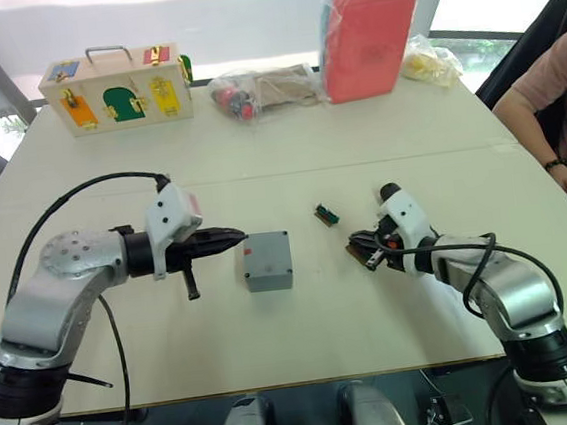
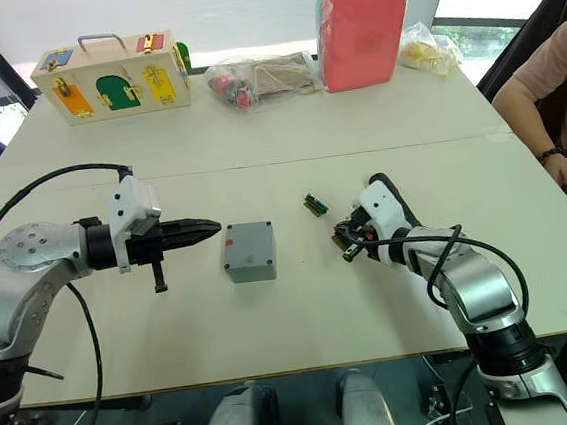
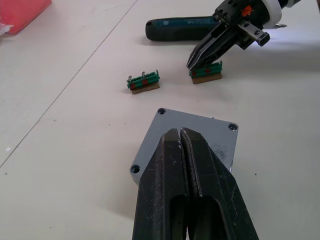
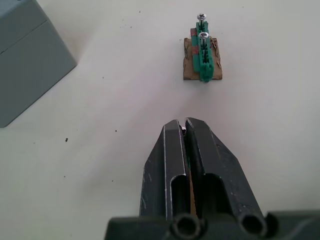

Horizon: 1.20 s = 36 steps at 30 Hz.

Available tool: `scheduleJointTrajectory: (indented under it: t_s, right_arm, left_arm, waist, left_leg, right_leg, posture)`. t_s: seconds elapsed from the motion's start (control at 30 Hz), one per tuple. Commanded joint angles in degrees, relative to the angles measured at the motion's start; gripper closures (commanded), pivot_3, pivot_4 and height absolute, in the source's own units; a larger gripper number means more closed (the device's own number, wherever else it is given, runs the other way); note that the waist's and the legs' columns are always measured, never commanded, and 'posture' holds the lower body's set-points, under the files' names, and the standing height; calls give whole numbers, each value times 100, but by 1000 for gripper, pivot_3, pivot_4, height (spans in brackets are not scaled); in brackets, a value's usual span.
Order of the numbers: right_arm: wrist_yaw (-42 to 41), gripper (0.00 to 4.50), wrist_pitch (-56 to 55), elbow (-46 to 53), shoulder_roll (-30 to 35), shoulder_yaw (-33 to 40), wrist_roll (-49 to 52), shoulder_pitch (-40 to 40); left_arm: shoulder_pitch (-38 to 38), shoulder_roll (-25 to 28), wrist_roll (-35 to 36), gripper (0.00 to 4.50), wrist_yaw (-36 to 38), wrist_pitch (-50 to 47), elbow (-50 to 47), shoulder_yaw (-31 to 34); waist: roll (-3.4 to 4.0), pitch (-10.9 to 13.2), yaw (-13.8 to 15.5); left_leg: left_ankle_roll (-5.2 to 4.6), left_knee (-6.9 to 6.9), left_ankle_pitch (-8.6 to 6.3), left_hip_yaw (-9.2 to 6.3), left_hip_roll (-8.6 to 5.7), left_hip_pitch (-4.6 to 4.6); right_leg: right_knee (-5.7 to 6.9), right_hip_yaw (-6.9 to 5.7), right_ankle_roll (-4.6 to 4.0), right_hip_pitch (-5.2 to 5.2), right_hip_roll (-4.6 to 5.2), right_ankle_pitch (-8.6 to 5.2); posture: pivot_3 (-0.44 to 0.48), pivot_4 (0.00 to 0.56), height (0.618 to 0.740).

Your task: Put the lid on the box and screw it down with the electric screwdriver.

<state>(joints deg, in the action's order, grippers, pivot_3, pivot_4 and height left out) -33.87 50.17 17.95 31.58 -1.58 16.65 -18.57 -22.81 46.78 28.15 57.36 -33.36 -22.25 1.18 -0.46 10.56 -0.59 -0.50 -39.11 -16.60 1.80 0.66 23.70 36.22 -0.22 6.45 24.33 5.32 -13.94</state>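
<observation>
The grey box (image 1: 269,270) stands mid-table with the lid (image 3: 218,134) sitting on it, corner screw holes showing. My left gripper (image 1: 237,236) is shut and empty, its tips just left of the box and over the lid's near edge in the left wrist view. My right gripper (image 1: 359,243) is shut to the right of the box, its tips right by a green terminal block on a brown pad (image 4: 202,56). The electric screwdriver (image 3: 177,28), a dark cylinder, lies on the table beyond the right gripper.
A second green terminal block (image 1: 326,213) lies between the box and the right gripper. At the far edge stand a wooden box with coloured doors (image 1: 116,88), plastic bags (image 1: 262,92) and a red case (image 1: 369,38). A person's arm (image 1: 556,116) rests at the right edge.
</observation>
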Motion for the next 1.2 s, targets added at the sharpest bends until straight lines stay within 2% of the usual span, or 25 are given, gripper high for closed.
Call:
scheduleJointTrajectory:
  t_s: [0.03,0.17,0.23,0.37,0.5,0.77,1.2]
  right_arm:
    - [-44,4412,219,431,160,376,294,-343]
    - [-283,4412,480,693,354,401,619,-594]
    - [-390,4412,741,872,345,260,870,-970]
    - [-300,4412,1193,806,-87,-212,1129,-1790]
    - [-133,4412,1239,360,-458,-698,964,-2219]
    - [-243,4412,790,-236,-599,-1262,681,-2412]
    - [-404,4412,531,-576,-688,-1414,488,-2495]
  left_arm:
    - [138,104,59,4500,49,88,-147,171]
    - [235,157,41,4500,85,157,-64,238]
    - [250,163,21,4500,78,180,-5,261]
    - [263,165,4,4500,63,229,54,262]
    - [331,194,-50,4500,42,288,49,258]
    - [492,222,9,4500,-79,220,-137,339]
    - [510,206,30,4500,-160,142,-236,320]
  waist:
    - [0,0,-5]
    - [0,0,-6]
    - [0,0,-6]
    - [0,0,-25]
    - [0,0,2]
    - [0,0,-11]
    - [0,0,-14]
  left_leg:
    - [0,0,0,0,0,0]
    - [0,0,0,-2,2,0]
    - [0,0,0,-2,2,0]
    - [0,0,0,-3,4,-2]
    - [0,3,0,-8,10,-2]
    - [1,-1,1,0,-4,1]
    - [1,0,1,-2,-2,1]
  right_leg:
    - [0,0,0,0,0,0]
    - [0,0,0,0,-2,0]
    - [0,0,0,0,-2,0]
    - [1,0,0,0,-4,0]
    - [1,-1,-2,1,-13,-1]
    - [1,0,-2,0,6,0]
    - [1,-1,-2,1,2,0]
  posture:
    - [0,150,730]
    - [0,150,730]
    - [0,150,730]
    - [0,150,730]
    - [0,150,730]
    - [0,150,730]
    - [0,150,730]
